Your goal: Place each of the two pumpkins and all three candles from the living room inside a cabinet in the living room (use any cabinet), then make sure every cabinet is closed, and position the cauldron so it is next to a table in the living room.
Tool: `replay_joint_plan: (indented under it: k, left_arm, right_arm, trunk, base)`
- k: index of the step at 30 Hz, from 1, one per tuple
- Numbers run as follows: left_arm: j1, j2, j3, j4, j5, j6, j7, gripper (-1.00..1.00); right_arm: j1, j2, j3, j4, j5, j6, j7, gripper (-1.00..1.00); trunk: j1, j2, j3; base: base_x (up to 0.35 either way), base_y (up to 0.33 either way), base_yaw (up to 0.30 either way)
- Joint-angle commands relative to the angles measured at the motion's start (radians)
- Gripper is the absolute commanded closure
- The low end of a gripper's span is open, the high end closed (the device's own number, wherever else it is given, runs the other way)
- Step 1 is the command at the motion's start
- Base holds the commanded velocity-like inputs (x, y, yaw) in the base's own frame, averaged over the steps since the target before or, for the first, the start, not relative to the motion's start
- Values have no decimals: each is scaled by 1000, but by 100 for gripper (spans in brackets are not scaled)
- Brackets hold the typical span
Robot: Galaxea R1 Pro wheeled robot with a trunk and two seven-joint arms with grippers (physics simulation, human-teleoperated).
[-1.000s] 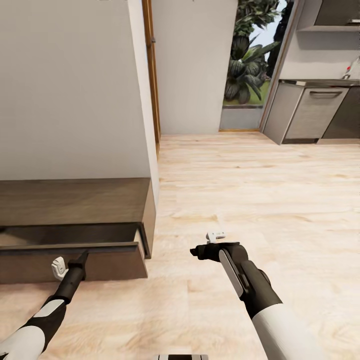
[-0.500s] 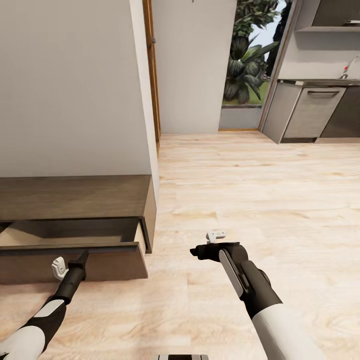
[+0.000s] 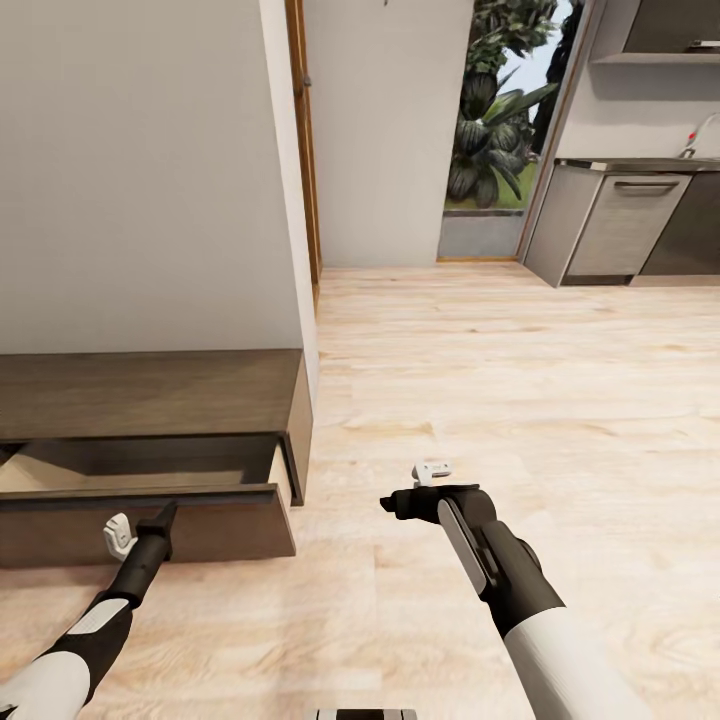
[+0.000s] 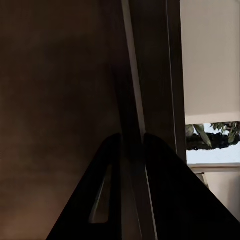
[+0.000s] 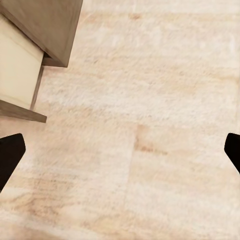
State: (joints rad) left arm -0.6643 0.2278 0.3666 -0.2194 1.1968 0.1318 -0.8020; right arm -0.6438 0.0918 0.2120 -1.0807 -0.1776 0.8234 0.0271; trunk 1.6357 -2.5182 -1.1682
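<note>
The long, low dark brown cabinet (image 3: 150, 395) stands against the white wall at the left. Its front panel (image 3: 215, 520) is pulled out like a drawer, and a pale inside (image 3: 60, 470) shows behind it. My left gripper (image 3: 165, 512) is shut on the top edge of that panel. In the left wrist view the thin dark edge (image 4: 131, 100) runs between the closed fingers of the left gripper (image 4: 132, 142). My right gripper (image 3: 395, 503) hangs open over the bare floor to the right of the cabinet (image 5: 45, 25), with nothing between its fingertips (image 5: 10, 152). The pumpkins, candles, cauldron and table are out of view.
Light wood floor (image 3: 500, 380) stretches ahead and to the right. A wooden door frame (image 3: 303, 150) follows the wall's corner. Grey kitchen units (image 3: 620, 225) stand at the far right beside a glass opening with plants (image 3: 495, 110).
The cabinet's front panel stands a little further out than a second ago, and its pale inside now shows. The view shifted slightly. Both arms look the same.
</note>
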Motion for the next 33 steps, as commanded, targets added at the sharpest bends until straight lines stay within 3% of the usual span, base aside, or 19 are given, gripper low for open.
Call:
replay_joint_plan:
  k: [1,9,22,33]
  left_arm:
    - [0,1,12,17,10,6,1,100]
    - [0,1,12,15,10,6,38,100]
    - [0,1,12,15,10,6,41,100]
    - [0,2,12,15,10,6,41,100]
  right_arm:
    - [0,0,0,-1,0,5,2,-100]
    - [0,0,0,-1,0,5,1,-100]
    - [0,0,0,-1,-2,4,1,-100]
    - [1,-1,40,-1,-2,3,1,-100]
  trunk:
    - [0,0,-1]
    - [0,0,-1]
    - [0,0,-1]
    - [0,0,-1]
  base:
    - [-100,0,0]
    - [-44,0,0]
    - [-82,0,0]
    - [-3,0,0]
